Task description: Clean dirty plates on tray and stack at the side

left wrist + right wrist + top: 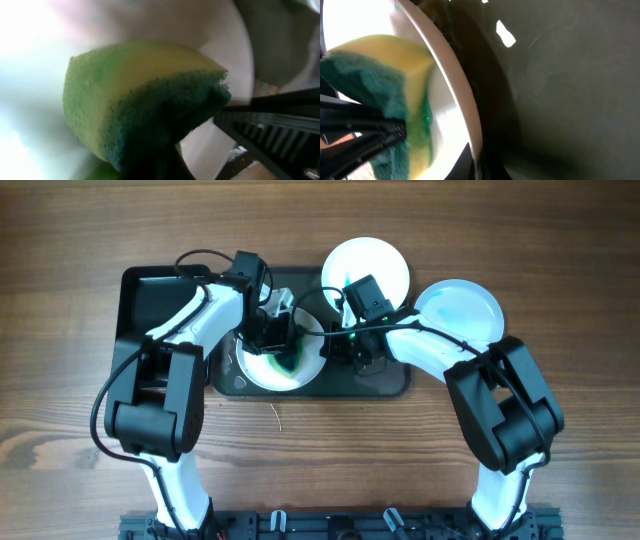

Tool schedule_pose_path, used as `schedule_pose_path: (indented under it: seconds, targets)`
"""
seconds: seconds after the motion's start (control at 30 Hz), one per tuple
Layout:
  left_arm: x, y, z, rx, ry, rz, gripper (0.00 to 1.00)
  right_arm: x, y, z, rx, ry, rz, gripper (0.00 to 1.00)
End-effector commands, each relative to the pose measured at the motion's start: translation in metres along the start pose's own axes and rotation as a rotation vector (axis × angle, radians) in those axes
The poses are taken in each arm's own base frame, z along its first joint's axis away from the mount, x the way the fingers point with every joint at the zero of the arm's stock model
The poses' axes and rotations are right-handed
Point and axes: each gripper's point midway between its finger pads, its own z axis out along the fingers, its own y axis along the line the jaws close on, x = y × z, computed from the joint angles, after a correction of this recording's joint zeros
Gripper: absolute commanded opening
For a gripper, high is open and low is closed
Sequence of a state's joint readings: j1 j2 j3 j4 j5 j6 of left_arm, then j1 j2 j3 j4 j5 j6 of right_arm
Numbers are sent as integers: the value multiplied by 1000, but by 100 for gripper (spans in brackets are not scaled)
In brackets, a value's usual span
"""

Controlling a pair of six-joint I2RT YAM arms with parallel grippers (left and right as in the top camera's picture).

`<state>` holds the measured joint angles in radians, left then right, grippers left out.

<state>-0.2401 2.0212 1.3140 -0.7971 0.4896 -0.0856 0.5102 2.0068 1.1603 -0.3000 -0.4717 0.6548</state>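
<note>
Your left jaws pinch the sponge (140,100) against the green-smeared plate (256,368) on the tray (388,383). Your right jaws clamp that plate's right rim. Two other plates (375,255) (465,305) lie far right.

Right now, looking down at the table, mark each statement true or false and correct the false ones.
1. The left tool grips a sponge. True.
2. The plate on the tray is spotless. False: it has a green smear.
3. All three plates are stacked. False: the second plate and third plate lie separately, unstacked.
4. A black container sits at the tray's left end. True.
</note>
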Motion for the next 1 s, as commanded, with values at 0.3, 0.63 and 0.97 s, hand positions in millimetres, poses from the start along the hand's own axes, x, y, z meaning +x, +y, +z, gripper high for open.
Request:
schedule_pose_path:
  seconds: [0.3,0.63,0.97]
  targets:
    - [-22,44,11,-244,-126,-199,4,23,6,14,-46,88,-30,4]
    - [6,126,-41,-785,-210,-501,4,21,2,14,-21,76,-7,4]
    - [25,117,-37,-742,-62,-393,4,8,-6,8,-19,43,19,4]
